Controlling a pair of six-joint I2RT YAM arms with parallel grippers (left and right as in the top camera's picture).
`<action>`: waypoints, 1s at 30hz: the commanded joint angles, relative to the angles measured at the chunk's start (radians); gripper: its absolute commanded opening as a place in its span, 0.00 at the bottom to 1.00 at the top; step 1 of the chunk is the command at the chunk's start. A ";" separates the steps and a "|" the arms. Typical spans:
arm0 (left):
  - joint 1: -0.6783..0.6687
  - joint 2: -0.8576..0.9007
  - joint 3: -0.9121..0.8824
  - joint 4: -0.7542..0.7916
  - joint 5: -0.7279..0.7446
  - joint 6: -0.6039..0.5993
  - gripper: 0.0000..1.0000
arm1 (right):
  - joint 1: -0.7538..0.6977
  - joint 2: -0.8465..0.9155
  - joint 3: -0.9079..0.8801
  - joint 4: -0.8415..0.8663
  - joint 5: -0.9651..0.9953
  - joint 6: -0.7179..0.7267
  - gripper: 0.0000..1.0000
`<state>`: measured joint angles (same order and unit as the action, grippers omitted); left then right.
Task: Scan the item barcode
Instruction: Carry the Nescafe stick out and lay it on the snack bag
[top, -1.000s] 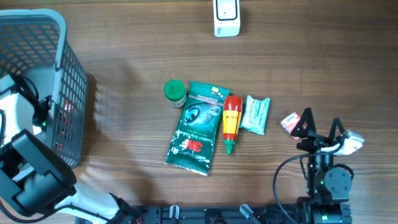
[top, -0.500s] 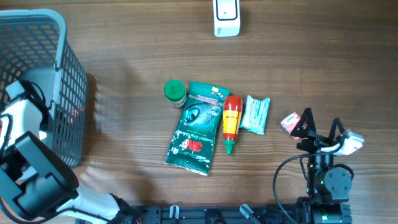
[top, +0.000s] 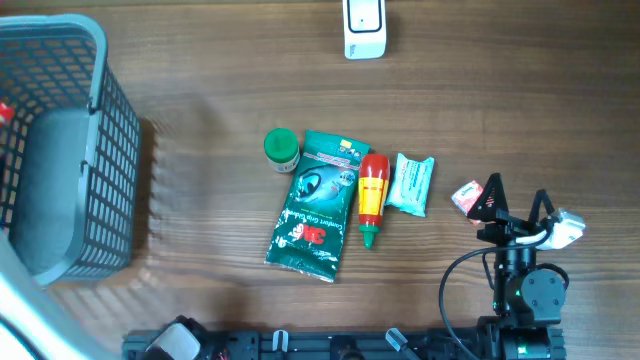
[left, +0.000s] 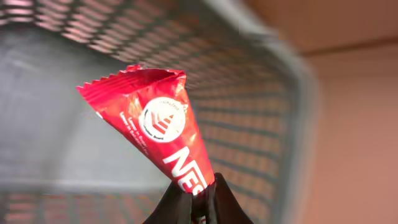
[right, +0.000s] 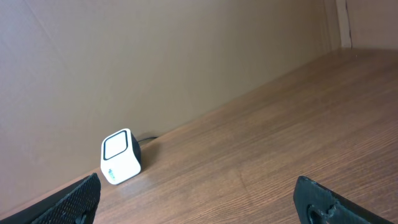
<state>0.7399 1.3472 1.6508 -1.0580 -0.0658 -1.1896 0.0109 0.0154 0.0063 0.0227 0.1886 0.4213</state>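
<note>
Swung almost out of overhead view, the left gripper (left: 196, 202) pinches a red packet (left: 158, 134) above the basket (left: 267, 118), with the scanner (top: 364, 28) pass still to come, while the right gripper (right: 199, 196) waits with its fingers spread.

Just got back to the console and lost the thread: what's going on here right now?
The left gripper is shut on the corner of a red packet, holding it up above the grey basket at the table's left end. The right gripper is open and empty at the front right, facing the white scanner at the far edge. A green pouch, red bottle, green-lidded jar and pale packet lie mid-table. Nothing is at the scanner.
</note>
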 joint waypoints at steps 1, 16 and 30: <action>-0.066 -0.148 0.010 -0.010 0.279 0.034 0.04 | 0.004 -0.006 -0.001 0.003 0.014 0.000 1.00; -1.085 -0.004 0.005 -0.256 -0.079 0.086 0.04 | 0.004 -0.006 -0.001 0.002 0.014 0.000 1.00; -1.508 0.524 -0.011 -0.315 -0.297 0.072 0.04 | 0.004 -0.006 -0.001 0.003 0.014 0.000 1.00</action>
<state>-0.7116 1.7863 1.6485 -1.3754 -0.2607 -1.1187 0.0109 0.0154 0.0063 0.0231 0.1886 0.4213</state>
